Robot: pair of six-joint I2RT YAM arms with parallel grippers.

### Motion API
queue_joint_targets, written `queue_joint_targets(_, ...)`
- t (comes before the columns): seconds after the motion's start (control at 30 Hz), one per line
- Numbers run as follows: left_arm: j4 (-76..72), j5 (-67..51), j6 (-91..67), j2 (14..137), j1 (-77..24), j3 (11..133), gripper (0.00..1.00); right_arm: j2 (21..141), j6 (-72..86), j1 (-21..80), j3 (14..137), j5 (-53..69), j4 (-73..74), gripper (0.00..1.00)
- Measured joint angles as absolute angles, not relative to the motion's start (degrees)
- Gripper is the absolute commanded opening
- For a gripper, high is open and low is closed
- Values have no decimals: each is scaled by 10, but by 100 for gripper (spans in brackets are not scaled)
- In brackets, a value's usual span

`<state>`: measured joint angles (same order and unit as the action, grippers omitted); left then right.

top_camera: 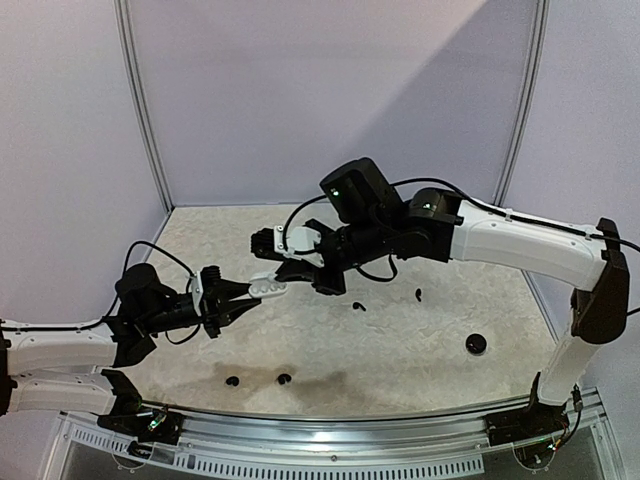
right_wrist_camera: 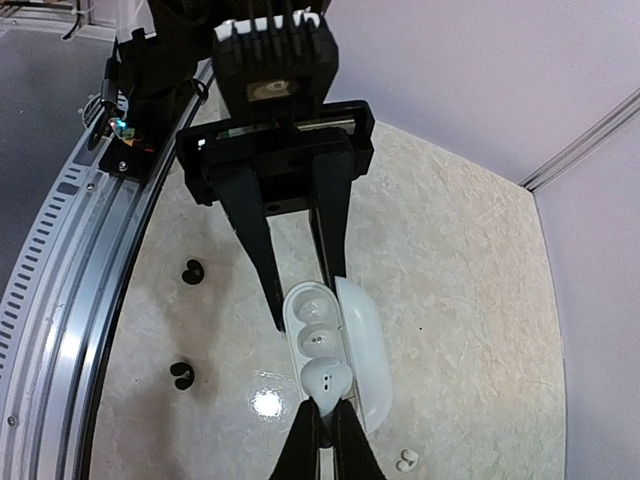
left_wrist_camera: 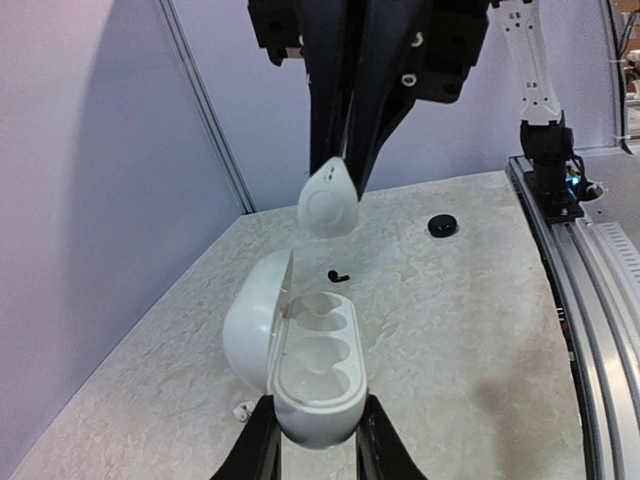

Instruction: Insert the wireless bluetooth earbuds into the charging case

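My left gripper [left_wrist_camera: 316, 408] is shut on the open white charging case [left_wrist_camera: 318, 372], lid [left_wrist_camera: 252, 318] swung to the left, both slots empty. In the top view the left gripper [top_camera: 240, 297] holds the case [top_camera: 267, 288] above the table. My right gripper [right_wrist_camera: 325, 408] is shut on a white earbud [right_wrist_camera: 328, 376] and holds it a little above the case [right_wrist_camera: 312, 312]. The earbud [left_wrist_camera: 328, 200] hangs clear of the slots. A second white earbud [right_wrist_camera: 405, 460] lies on the table beside the case.
Black earbuds lie on the table: two near the front [top_camera: 232, 380] [top_camera: 284, 379] and two mid-right [top_camera: 358, 305] [top_camera: 418, 294]. A round black case [top_camera: 476, 344] sits at the right. A metal rail [top_camera: 330, 450] runs along the near edge.
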<state>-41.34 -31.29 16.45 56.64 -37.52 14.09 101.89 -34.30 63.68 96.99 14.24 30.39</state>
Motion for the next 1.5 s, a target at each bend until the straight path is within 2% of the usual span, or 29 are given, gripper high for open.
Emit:
queue_joint_targets(0.47,-413,-357,125,568,-375,141,0,986,-387,637,933,152,300,0)
queue_joint_targets(1.5,-426,-369,94,579,-375,142,0,1026,-415,632,933,155,303,0)
